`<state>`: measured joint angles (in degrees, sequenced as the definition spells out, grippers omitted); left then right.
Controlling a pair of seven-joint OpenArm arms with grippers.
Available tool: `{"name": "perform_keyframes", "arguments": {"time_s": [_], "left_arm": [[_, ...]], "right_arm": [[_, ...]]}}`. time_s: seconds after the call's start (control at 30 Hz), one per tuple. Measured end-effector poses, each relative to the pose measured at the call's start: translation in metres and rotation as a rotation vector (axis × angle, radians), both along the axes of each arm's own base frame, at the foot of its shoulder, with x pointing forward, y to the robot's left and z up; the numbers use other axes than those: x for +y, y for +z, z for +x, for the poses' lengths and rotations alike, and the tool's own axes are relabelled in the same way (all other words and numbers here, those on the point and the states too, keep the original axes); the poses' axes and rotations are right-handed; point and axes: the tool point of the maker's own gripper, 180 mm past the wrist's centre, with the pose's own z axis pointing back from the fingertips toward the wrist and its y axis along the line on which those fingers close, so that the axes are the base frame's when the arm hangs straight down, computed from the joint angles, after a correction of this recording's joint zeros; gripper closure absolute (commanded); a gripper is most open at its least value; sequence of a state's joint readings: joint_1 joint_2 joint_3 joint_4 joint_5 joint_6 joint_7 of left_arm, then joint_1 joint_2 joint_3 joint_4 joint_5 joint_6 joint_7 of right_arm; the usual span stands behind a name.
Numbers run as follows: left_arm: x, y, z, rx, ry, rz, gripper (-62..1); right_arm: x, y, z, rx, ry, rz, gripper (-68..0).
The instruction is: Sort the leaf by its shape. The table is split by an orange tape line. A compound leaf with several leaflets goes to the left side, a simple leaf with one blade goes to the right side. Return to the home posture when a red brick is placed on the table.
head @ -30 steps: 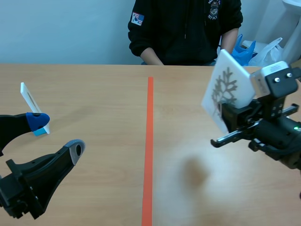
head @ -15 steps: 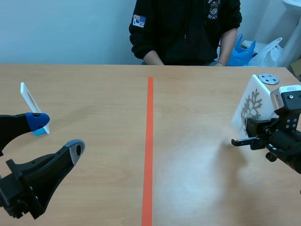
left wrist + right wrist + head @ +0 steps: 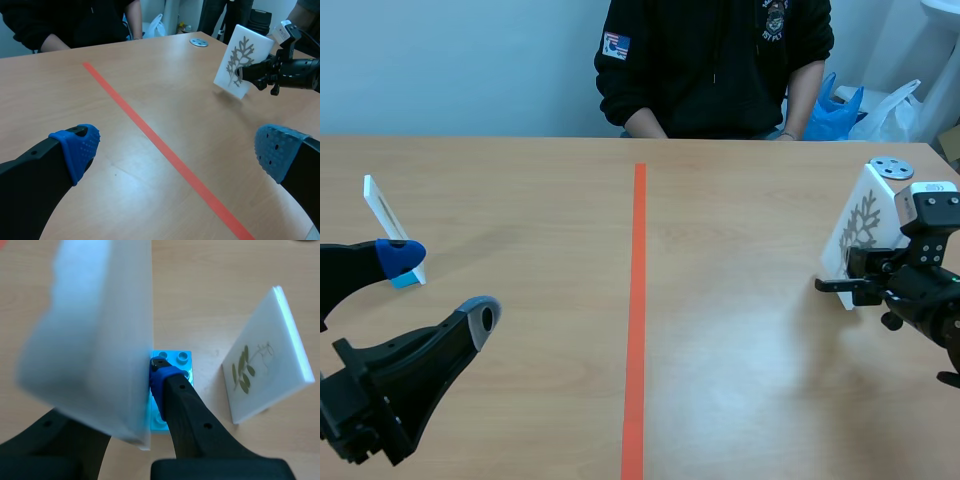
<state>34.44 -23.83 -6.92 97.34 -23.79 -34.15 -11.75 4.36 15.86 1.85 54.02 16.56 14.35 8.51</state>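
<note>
A white card (image 3: pixel 860 228) printed with a grey, many-lobed leaf (image 3: pixel 239 60) is held tilted, low over the table's far right side. My right gripper (image 3: pixel 855 282) is shut on it. In the right wrist view the card (image 3: pixel 100 335) fills the space between the fingers, and a cyan brick (image 3: pixel 175 365) shows just below its edge. A second white card (image 3: pixel 265 375) with a small sprig of several leaflets leans on the table ahead of that gripper. My left gripper (image 3: pixel 440 285) hangs open at the near left, holding nothing (image 3: pixel 175 150).
The orange tape line (image 3: pixel 638 300) runs down the table's middle. A white card on a light blue brick (image 3: pixel 382 212) stands at the left. A metal disc (image 3: pixel 892 167) lies at the far right. A person (image 3: pixel 715 60) sits across the table.
My right arm has carried the leaf card from high up near the middle right down to the far right edge of the table. The left arm has not moved.
</note>
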Motion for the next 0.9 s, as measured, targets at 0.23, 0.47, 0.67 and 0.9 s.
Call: {"name": "perform_keyframes", "arguments": {"time_s": [0.23, 0.47, 0.67, 0.9], "left_arm": [[0.0000, 0.0001, 0.0000, 0.000, 0.000, 0.000, -62.3], [0.0000, 0.0001, 0.0000, 0.000, 0.000, 0.000, -62.3], [0.0000, 0.0001, 0.0000, 0.000, 0.000, 0.000, -62.3], [0.0000, 0.0001, 0.0000, 0.000, 0.000, 0.000, -62.3]], "right_arm": [[-0.0026, -0.0063, -0.0049, 0.017, -0.012, -0.005, -4.7], [-0.0034, -0.0069, -0.0052, 0.021, -0.016, -0.007, -9.7], [-0.0041, -0.0068, -0.0051, 0.021, -0.019, -0.009, -19.0], [-0.0044, -0.0011, -0.0030, -0.012, -0.024, 0.002, -44.8]]}}
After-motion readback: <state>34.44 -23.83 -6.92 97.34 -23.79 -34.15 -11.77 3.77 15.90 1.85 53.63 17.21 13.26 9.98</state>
